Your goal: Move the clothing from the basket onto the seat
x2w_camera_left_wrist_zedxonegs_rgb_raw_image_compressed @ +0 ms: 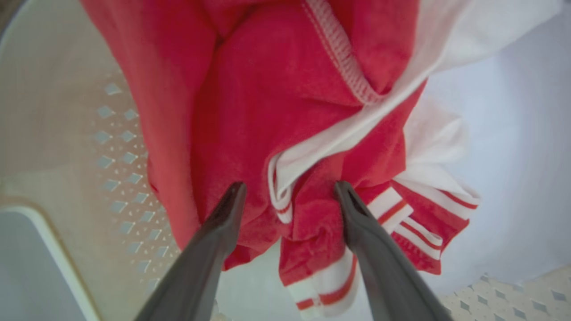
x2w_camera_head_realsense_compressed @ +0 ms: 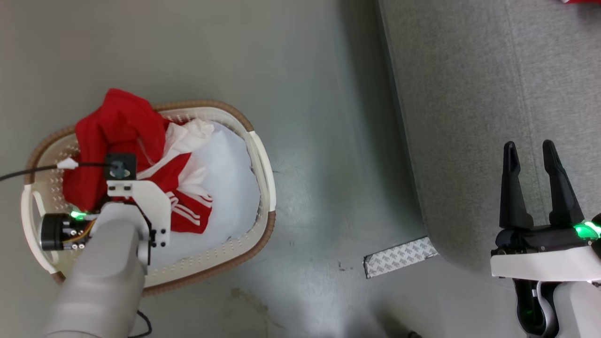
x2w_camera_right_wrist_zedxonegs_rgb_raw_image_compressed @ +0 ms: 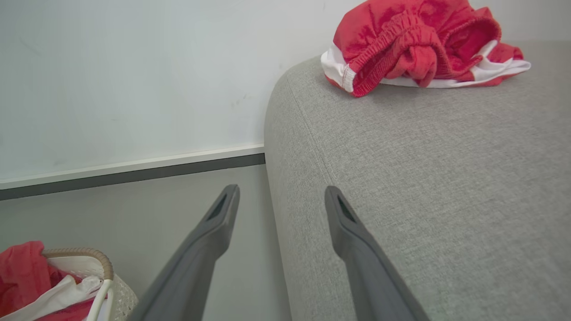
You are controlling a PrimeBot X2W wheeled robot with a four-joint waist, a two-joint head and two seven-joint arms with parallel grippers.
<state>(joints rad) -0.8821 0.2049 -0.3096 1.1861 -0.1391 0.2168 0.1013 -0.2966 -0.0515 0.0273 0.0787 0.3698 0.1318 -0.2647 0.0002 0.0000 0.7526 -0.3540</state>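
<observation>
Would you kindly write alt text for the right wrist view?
A bunched red garment with white trim lies on the grey seat. The open right gripper hangs over the seat's edge; the basket, lower left, holds more red clothing.

Left forearm (x2w_camera_head_realsense_compressed: 108, 267): smooth pale grey shell. White plate bracket (x2w_camera_head_realsense_compressed: 141, 197) with black screws. Black square camera block (x2w_camera_head_realsense_compressed: 120, 166) and thin black cable (x2w_camera_head_realsense_compressed: 28, 173) with a white tag. Black cylindrical motor (x2w_camera_head_realsense_compressed: 54, 231), orange wires, green lamp (x2w_camera_head_realsense_compressed: 77, 215). Right gripper (x2w_camera_head_realsense_compressed: 529, 145): two long dark tapered fingers, white housing (x2w_camera_head_realsense_compressed: 540, 267), second green lamp (x2w_camera_head_realsense_compressed: 584, 230).
</observation>
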